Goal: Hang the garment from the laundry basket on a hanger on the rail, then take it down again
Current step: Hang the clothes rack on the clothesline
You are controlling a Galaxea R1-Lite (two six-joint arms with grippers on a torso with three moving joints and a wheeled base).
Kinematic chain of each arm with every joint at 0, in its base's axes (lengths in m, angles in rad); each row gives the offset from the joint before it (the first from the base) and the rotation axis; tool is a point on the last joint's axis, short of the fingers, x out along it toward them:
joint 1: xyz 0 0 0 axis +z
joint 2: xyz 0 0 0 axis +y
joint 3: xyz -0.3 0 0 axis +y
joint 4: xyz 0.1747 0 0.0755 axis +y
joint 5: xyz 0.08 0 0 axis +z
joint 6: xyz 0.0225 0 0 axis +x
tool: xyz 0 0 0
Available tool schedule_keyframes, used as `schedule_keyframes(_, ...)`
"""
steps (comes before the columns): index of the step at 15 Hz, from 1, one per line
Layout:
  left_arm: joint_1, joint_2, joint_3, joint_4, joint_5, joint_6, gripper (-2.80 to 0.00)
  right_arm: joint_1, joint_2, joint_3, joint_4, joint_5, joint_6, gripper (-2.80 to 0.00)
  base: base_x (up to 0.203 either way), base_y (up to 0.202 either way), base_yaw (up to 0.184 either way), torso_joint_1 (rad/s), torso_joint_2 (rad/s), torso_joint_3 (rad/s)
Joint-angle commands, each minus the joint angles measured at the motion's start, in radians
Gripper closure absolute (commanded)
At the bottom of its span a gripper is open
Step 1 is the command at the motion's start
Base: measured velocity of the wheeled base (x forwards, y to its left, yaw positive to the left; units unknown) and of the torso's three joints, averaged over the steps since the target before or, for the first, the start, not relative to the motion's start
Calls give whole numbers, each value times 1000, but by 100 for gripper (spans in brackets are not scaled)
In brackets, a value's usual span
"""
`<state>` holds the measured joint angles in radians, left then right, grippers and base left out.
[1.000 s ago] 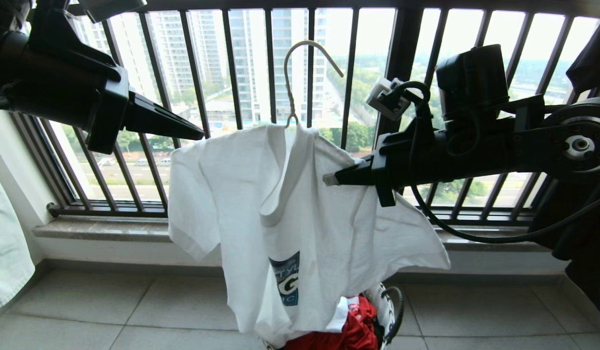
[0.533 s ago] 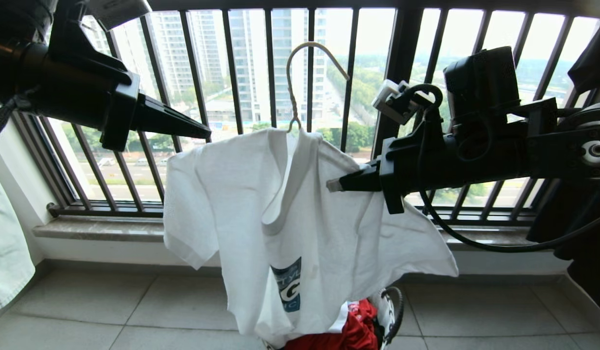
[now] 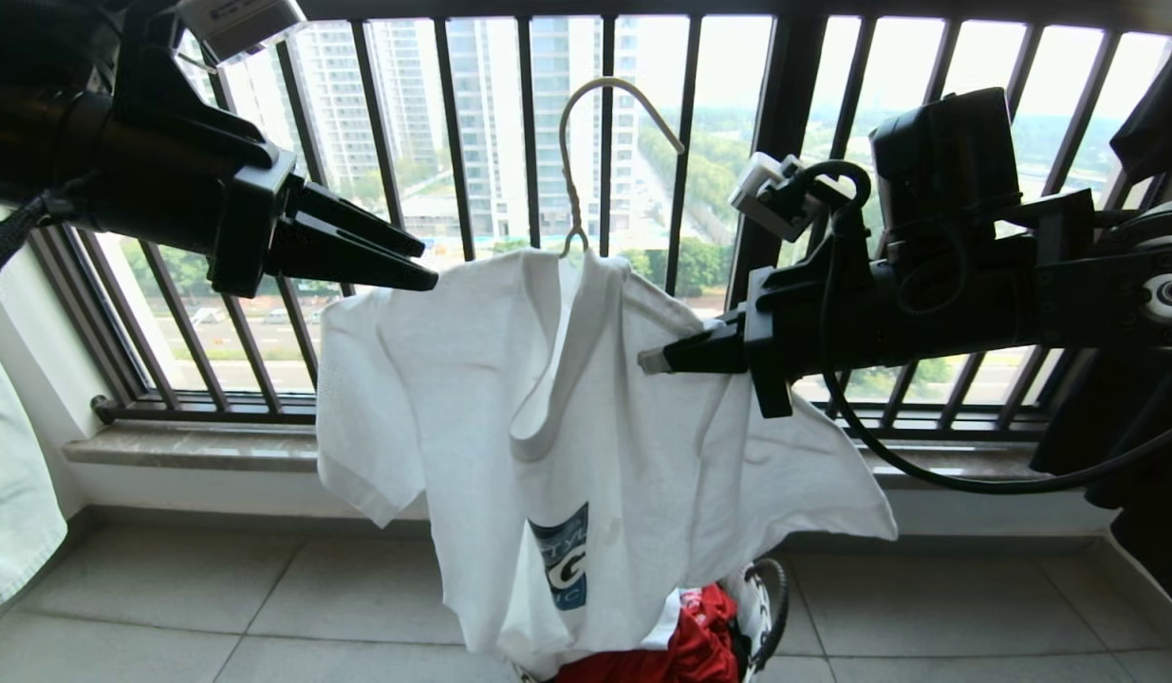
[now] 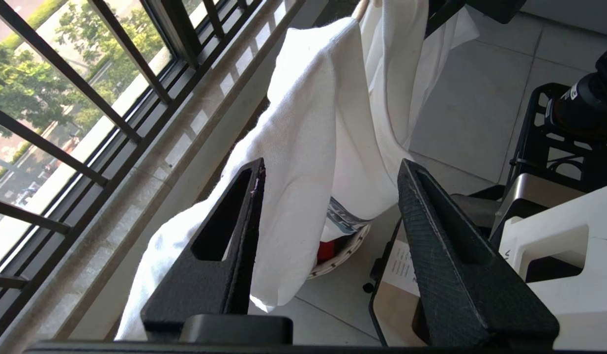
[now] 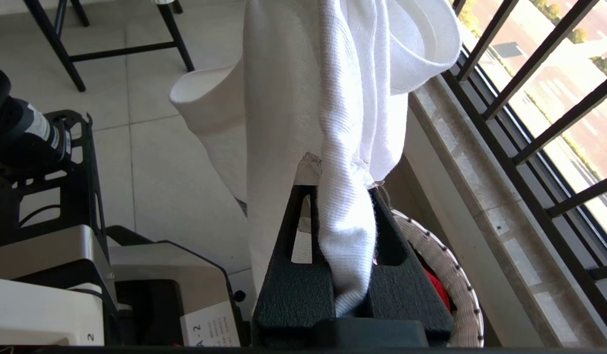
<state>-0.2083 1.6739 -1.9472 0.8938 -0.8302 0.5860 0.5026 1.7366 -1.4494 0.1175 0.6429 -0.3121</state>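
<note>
the white t-shirt [image 3: 567,417] hangs in the air on the thin hanger [image 3: 586,161], right above the basket [image 3: 761,598]. the right gripper [image 3: 654,359] is clamped on the shirt's shoulder to keep it up. the left gripper [image 3: 424,266] is near the shirt's other shoulder, its fingers apart and holding nothing, maybe getting ready to help. the shirt looks crumpled, with a blue logo low down.

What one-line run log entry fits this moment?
left gripper: open, beside T-shirt shoulder | right gripper: shut on T-shirt | hanger: inside collar, hook free
</note>
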Motion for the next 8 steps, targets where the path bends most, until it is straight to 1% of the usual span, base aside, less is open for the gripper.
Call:
schedule_keyframes(1, 1, 3, 1, 5, -4, 6, -280, 2, -3, 1, 1, 4, -2, 0, 0, 0, 0, 0, 0, 0)
schedule_keyframes(6, 7, 86, 12, 3, -15, 48, -280, 8, -6, -22, -1, 17, -2, 0, 0, 0, 0, 0, 0, 0)
schedule_keyframes(7, 5, 102, 8, -12, -15, 53, -280, 8, -7, -21, 0, 18, -4, 0, 0, 0, 0, 0, 0, 0)
schedule_keyframes(8, 4, 113, 8, -61, -13, 56, -280, 8, -8, -20, -1, 18, -4, 0, 0, 0, 0, 0, 0, 0)
